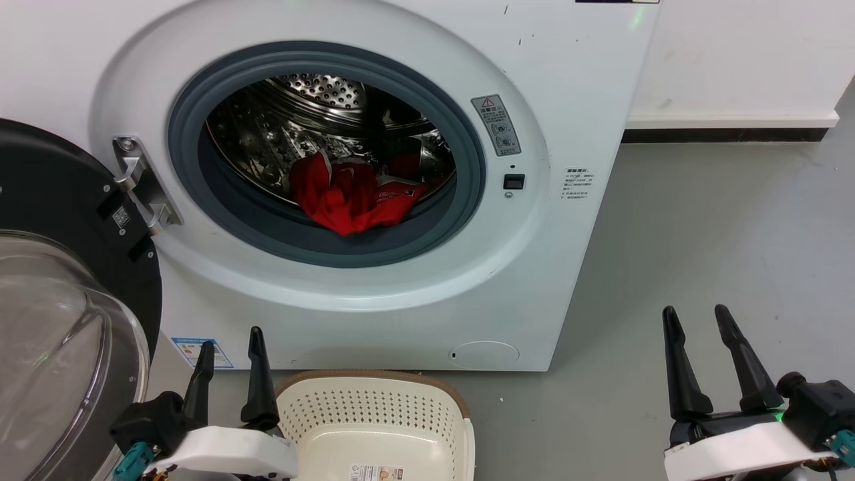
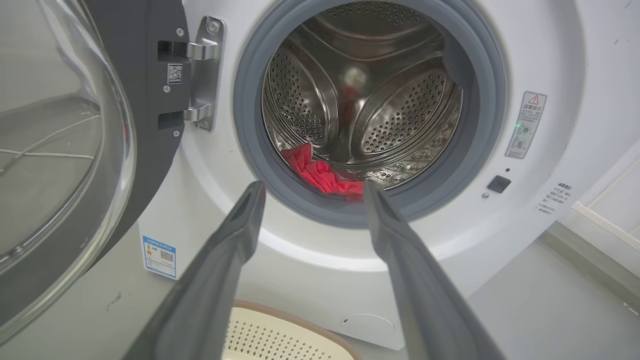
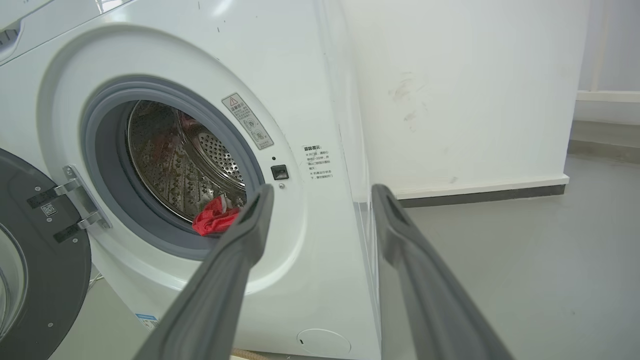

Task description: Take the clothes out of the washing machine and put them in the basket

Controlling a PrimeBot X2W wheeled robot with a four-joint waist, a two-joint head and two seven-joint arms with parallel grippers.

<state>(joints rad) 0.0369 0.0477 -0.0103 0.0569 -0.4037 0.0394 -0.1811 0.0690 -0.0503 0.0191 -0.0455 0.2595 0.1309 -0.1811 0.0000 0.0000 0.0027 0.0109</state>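
Observation:
The white washing machine (image 1: pixel 374 314) stands with its door swung open to the left. Red clothes (image 1: pixel 351 194) with white trim lie crumpled at the front bottom of the steel drum, also seen as red clothes (image 2: pixel 325 175) and red clothes (image 3: pixel 214 221). The cream basket (image 1: pixel 374 407) with a brown rim sits on the floor in front of the washer, its rim (image 2: pixel 280 312) low in the left wrist view. My left gripper (image 1: pixel 230 344) is open beside the basket's left edge, its gripper (image 2: pixel 312 190) pointing at the porthole. My right gripper (image 1: pixel 696 317) is open over the floor to the right, its gripper (image 3: pixel 322 192) aimed at the washer's right front corner.
The open black-framed glass door (image 1: pixel 67 321) bulges out at the left, close to my left arm. Grey floor (image 1: pixel 701 234) stretches right of the washer to a white wall (image 1: pixel 741 60) with a dark skirting strip.

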